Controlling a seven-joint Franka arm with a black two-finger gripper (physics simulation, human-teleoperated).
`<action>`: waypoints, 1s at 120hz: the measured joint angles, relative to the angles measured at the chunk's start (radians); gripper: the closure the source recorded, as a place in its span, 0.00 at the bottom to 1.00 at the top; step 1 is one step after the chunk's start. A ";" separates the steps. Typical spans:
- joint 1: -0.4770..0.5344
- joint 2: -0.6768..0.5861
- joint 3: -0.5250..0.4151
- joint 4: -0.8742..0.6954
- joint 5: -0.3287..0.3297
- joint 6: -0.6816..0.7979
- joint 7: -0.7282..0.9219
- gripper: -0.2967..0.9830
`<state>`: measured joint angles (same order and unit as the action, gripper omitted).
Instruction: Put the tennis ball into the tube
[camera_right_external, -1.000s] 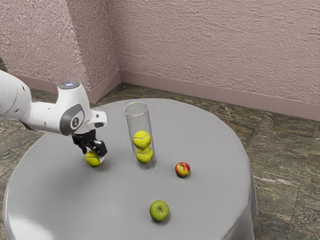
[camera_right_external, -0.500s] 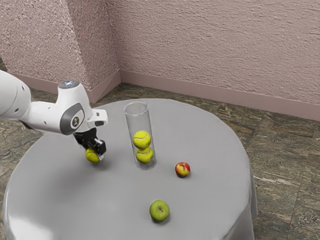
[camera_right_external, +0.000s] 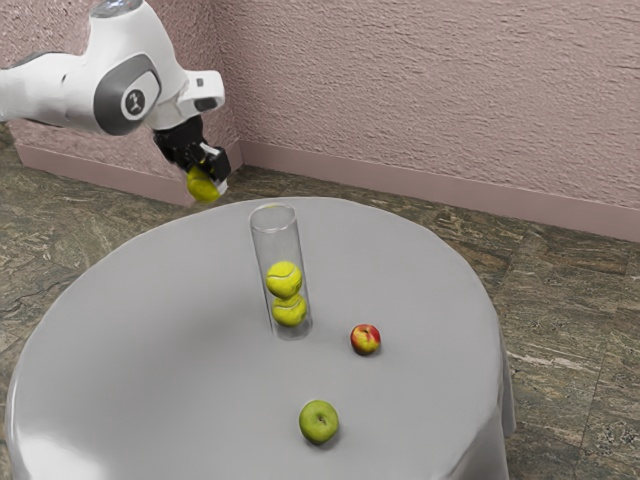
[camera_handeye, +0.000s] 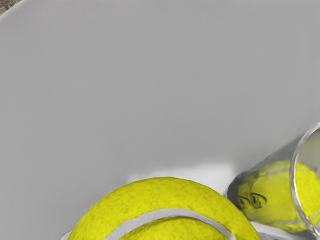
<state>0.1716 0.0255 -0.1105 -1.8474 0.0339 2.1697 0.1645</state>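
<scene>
Pinching the tennis ball (camera_right_external: 203, 187) from two sides, the black gripper (camera_right_external: 210, 174) holds it in the air, outside the tube (camera_right_external: 275, 236) and toward the exterior view's left from it. The ball is round, so only its pale seam marks how it is turned: in the wrist view the seam curves over the side facing the camera. The clear tube stands upright on the table (camera_right_external: 180, 385), its long axis vertical and its open mouth facing up.

Half a second ago the ball was low, near the tabletop; now the hand has carried it well up, and in the exterior view it sits higher than the tube's rim. The tube and the fruit are where they were.

Inside the tube are two more tennis balls, stacked: a lower ball (camera_right_external: 290, 312) near the base and an upper ball (camera_right_external: 284, 279) resting on it, with empty room between that one and the rim. Outside, a red and yellow apple (camera_right_external: 366, 339) lies near the tube's base, and a green apple (camera_right_external: 319, 423) lies farther from it, both on the grey cloth.
</scene>
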 joint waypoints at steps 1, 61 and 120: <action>-0.002 0.007 -0.001 0.013 0.000 -0.009 -0.003 0.51; -0.114 0.189 -0.031 0.252 0.004 -0.214 -0.124 0.50; -0.212 0.047 0.092 0.253 -0.033 -0.353 -0.160 0.26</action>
<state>-0.0407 0.0724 -0.0181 -1.5942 0.0014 1.8164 0.0042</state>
